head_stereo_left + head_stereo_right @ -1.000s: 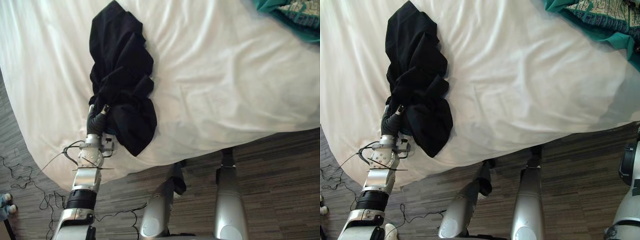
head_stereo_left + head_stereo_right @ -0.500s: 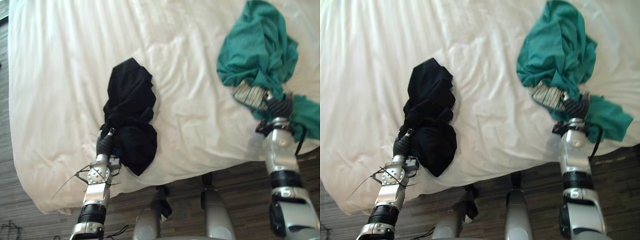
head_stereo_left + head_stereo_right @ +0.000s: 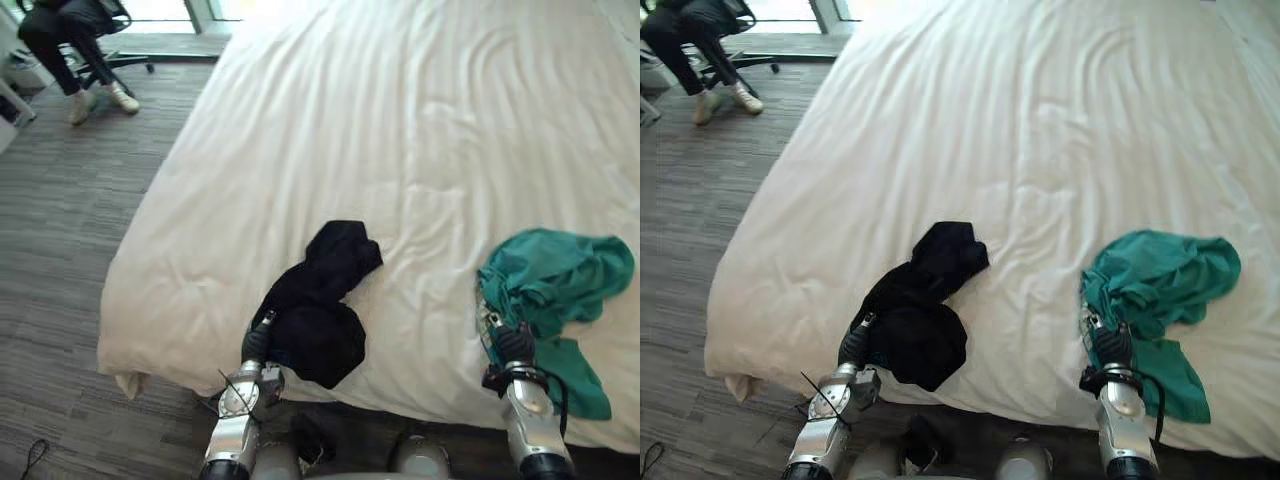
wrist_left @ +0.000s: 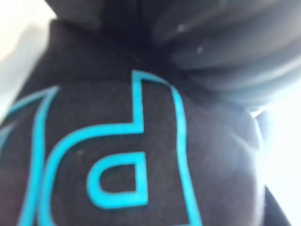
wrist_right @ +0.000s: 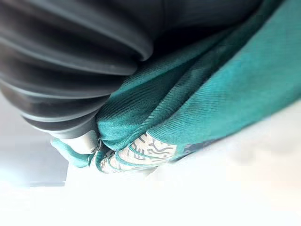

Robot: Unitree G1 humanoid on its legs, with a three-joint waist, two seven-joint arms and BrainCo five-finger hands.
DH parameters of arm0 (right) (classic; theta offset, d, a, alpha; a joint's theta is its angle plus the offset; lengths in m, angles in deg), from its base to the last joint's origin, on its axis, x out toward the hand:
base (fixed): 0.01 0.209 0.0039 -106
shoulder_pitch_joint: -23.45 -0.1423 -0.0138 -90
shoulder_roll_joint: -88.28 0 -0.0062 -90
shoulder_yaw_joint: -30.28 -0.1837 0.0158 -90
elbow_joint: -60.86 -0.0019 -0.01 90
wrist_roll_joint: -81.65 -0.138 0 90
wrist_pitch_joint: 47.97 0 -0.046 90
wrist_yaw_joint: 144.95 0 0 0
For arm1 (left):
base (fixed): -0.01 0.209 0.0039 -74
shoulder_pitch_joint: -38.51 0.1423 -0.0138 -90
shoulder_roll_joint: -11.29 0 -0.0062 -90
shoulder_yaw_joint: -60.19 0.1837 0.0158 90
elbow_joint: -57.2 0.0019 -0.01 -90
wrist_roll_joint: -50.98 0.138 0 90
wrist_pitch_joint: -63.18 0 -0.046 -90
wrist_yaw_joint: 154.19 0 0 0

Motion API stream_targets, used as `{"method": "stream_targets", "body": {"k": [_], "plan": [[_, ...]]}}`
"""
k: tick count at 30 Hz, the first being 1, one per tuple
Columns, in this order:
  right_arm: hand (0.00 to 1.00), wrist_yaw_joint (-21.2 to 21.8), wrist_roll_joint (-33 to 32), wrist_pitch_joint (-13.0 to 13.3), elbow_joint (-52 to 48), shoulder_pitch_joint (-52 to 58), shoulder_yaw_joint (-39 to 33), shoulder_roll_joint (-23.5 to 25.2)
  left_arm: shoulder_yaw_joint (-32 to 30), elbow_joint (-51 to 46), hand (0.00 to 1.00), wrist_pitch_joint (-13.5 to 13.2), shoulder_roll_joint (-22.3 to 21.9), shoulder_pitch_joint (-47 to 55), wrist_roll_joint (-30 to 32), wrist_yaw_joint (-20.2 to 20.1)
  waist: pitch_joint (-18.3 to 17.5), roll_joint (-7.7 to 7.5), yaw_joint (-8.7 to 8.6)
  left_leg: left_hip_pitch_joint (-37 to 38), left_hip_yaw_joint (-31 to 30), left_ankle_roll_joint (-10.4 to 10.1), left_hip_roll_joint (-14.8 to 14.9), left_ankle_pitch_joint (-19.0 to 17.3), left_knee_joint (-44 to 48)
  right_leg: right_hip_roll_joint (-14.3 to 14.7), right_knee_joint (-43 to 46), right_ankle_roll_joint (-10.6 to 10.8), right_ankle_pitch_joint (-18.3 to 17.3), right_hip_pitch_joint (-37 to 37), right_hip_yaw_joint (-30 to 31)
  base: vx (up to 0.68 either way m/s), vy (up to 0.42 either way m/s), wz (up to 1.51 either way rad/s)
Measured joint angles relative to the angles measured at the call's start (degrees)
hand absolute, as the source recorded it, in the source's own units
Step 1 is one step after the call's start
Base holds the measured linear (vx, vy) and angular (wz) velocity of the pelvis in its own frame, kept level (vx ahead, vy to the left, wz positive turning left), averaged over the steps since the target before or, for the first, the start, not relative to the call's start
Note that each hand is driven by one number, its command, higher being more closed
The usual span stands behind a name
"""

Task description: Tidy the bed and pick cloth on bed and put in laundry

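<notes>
Where the near edge of the white bed ran across the head views, each hand sat against its own garment. The left hand had its dark cover butted into the lower end of the black cloth. That cloth lay crumpled near the bed's near-left corner, with its lower lobe at the edge. In the left wrist view, black fabric with a blue outlined print was pressed right up to the cover. I couldn't tell whether that hand was clamped on it or apart.

The right hand was at the near end of the teal cloth, bunched on the sheet, one flap lying beside the wrist. In the right wrist view, teal folds and a pale patterned piece were tight against the cover. Its grip couldn't be told either.

Both cloths were on the bed, well apart. A person sat on a chair on the grey floor past the far-left corner.
</notes>
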Motion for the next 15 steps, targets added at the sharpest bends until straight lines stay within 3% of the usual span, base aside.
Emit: {"method": "stream_targets", "body": {"k": [1,2,3,4,5,6,9,12,13,15], "plan": [[1.0,0.0,0.6,-0.2,-0.4,1.0,-0.2,0.0,0.0,0.0,1.0,0.0,-0.3,0.6,-0.5,0.3,0.0,0.61,-0.07,0.0,-0.6,0.4,-0.4,0.2,-0.6,-0.3,0.9,0.0,-0.6,-0.4,-0.9,0.03,0.059,1.18],[1.0,0.0,1.2,-0.8,-0.9,2.2,-0.4,-0.1,-0.2,0.1,1.0,0.3,-1.0,1.9,-1.0,1.3,-1.2,1.45,-0.4,-0.6,-3.5,1.1,-2.2,0.9,-4.9,2.0,-2.4,0.3,-1.2,-0.4,-0.8,-0.06,0.027,1.16],[1.0,-0.3,2.0,-1.1,-2.0,3.6,-0.8,0.6,-0.4,0.2,1.0,0.6,-1.1,2.5,-1.7,2.0,-2.7,0.65,-1.46,-0.4,-5.7,0.5,-6.0,3.6,-12.6,3.3,-7.8,0.5,-0.5,0.0,-1.4,-0.08,0.04,1.52],[1.0,-0.9,3.1,-1.1,-2.3,4.8,-2.3,0.9,-1.1,0.9,1.0,1.3,-1.5,2.7,-2.3,2.6,-3.2,1.02,-2.11,0.4,-2.6,2.1,-5.7,0.8,-13.5,2.3,-8.8,1.8,1.2,1.2,-6.4,0.02,0.043,1.49],[1.0,-1.9,3.9,-1.8,-3.0,5.6,-2.8,1.3,-1.3,1.0,1.0,2.3,-2.5,4.6,-2.8,2.9,-3.2,1.26,-1.55,0.8,3.2,-0.4,0.4,-2.4,-6.1,2.1,-6.7,1.5,1.3,2.0,-9.3,0.08,0.027,1.08],[1.0,-2.1,4.5,-2.3,-3.5,6.8,-2.8,1.1,-1.1,1.1,1.0,2.6,-2.4,5.6,-2.9,3.2,-3.1,1.59,-1.68,1.3,4.4,-2.2,1.4,-1.9,-5.3,2.1,-5.9,1.5,1.3,2.9,-10.4,0.07,0.012,0.94],[1.0,-2.2,7.8,-4.4,-4.7,10.9,-2.8,1.9,1.8,-1.3,1.0,4.3,-3.0,10.6,-2.4,3.3,-3.4,1.28,-1.35,2.2,-2.4,-1.4,-2.0,-0.9,-8.3,-1.5,1.6,-0.1,2.2,5.1,-15.8,0.01,0.076,1.15],[1.0,-2.4,9.9,-5.7,-4.5,13.5,-2.8,2.9,2.9,-4.8,1.0,5.0,-2.9,13.5,-0.9,3.5,-3.1,0.11,-0.73,2.8,-8.9,0.2,-6.4,0.7,-12.5,-7.7,13.2,-1.2,2.1,3.8,-18.8,0.05,0.071,1.15],[1.0,-2.4,9.9,-6.2,-4.4,14.6,-2.8,3.2,2.7,-5.1,1.0,5.0,-2.9,13.9,-0.4,3.8,-2.9,0.02,0.45,2.9,-11.2,0.5,-7.0,1.1,-13.2,-8.2,13.3,-0.2,-0.3,3.7,-18.8,0.02,0.05,0.81],[1.0,-2.4,9.9,-6.9,-4.5,14.9,-2.5,3.4,2.8,-5.5,1.0,5.1,-3.0,13.9,0.3,3.8,-2.6,-0.05,1.78,2.3,-13.3,0.6,-7.0,1.6,-13.0,-6.2,11.2,-1.4,-1.2,3.3,-16.8,0.0,0.033,0.73]]}}
